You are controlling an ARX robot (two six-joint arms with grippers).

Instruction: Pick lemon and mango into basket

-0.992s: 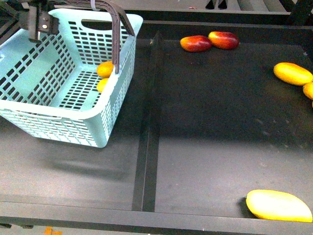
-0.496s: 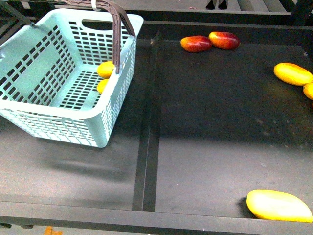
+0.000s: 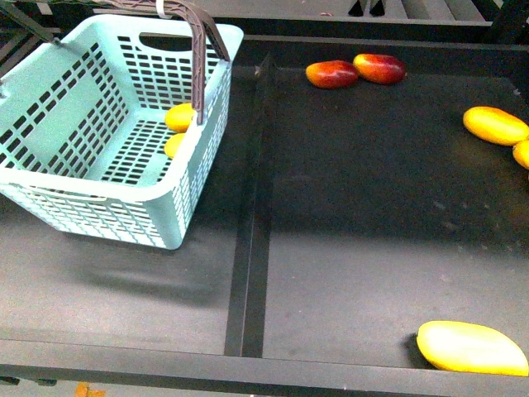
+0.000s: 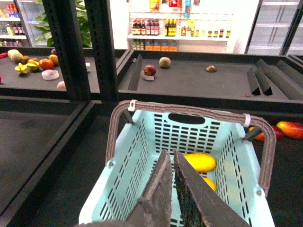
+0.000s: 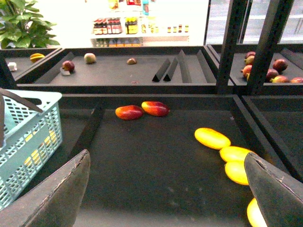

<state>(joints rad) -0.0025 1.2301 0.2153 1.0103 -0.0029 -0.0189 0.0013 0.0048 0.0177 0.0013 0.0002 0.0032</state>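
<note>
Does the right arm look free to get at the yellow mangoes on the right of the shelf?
Probably yes: the right gripper is open above bare shelf, and nothing stands between it and the yellow mangoes.

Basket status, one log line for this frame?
basket: two yellow fruits inside | left gripper: shut, empty, above basket | right gripper: open, empty | yellow mangoes still on shelf

Front view looks down on the shelf; both wrist views face outward — all three share the basket (image 3: pixel 116 141)
</note>
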